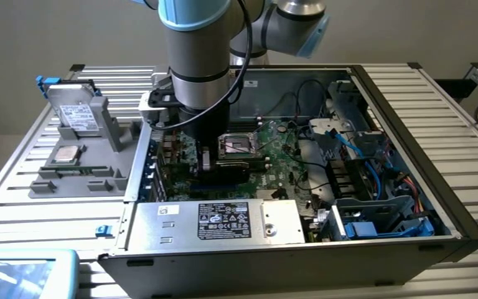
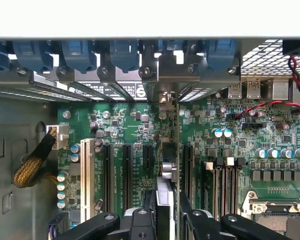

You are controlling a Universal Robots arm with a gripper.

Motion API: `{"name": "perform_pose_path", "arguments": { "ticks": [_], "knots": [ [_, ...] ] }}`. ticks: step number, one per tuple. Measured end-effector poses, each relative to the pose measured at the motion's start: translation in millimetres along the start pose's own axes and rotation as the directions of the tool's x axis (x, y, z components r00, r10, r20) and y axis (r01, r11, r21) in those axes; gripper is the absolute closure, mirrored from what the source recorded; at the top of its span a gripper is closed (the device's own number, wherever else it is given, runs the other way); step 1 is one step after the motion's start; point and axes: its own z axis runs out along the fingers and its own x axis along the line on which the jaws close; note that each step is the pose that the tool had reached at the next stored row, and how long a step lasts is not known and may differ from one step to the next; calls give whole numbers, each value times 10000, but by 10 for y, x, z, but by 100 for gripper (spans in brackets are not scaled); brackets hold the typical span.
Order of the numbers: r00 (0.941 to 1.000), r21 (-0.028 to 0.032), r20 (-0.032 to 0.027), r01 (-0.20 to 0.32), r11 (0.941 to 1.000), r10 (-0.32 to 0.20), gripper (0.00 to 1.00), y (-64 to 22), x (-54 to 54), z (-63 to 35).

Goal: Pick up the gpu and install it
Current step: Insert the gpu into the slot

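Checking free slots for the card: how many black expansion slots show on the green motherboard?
4: three black slots between the long white slot and the thin edge-on gpu, one on its other side; another may hide beneath.

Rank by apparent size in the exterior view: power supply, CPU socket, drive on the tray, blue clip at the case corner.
1. Power supply
2. Drive, upright on the grey tray
3. CPU socket
4. Blue clip

The clip sits nearer the camera yet looks smallest.

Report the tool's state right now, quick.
Tool: closed on the gpu, holding it edge-on over the motherboard's expansion slots inside the computer case.
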Motion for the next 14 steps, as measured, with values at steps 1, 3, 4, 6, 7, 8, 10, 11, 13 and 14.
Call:
{"name": "perform_pose_path", "arguments": {
  "ticks": [1, 3, 4, 6, 7, 8, 10, 11, 13, 14],
  "knots": [
    [10000, -1, 0, 0, 10000, 0, 71, -2, 0, 0],
    [10000, 1, -1, 2, 10000, -2, 71, -3, 0, 0],
    [10000, 3, -2, 6, 10000, -6, 71, -3, 0, 1],
    [10000, 5, -1, 27, 10000, -27, 71, -4, 0, 2],
    [10000, 6, 0, 39, 10000, -39, 71, -4, 0, 3],
    [10000, 6, 0, 57, 10000, -57, 71, -2, 0, 5],
    [9999, 9, 6, 128, 9999, -128, 71, -1, 3, 6],
    [9999, 9, 11, 162, 9999, -162, 71, 0, 6, 6],
    [9998, 9, 12, 187, 9998, -187, 71, 0, 5, 6],
    [9998, 8, 11, 192, 9998, -192, 71, 0, 6, 6]
  ]
}}
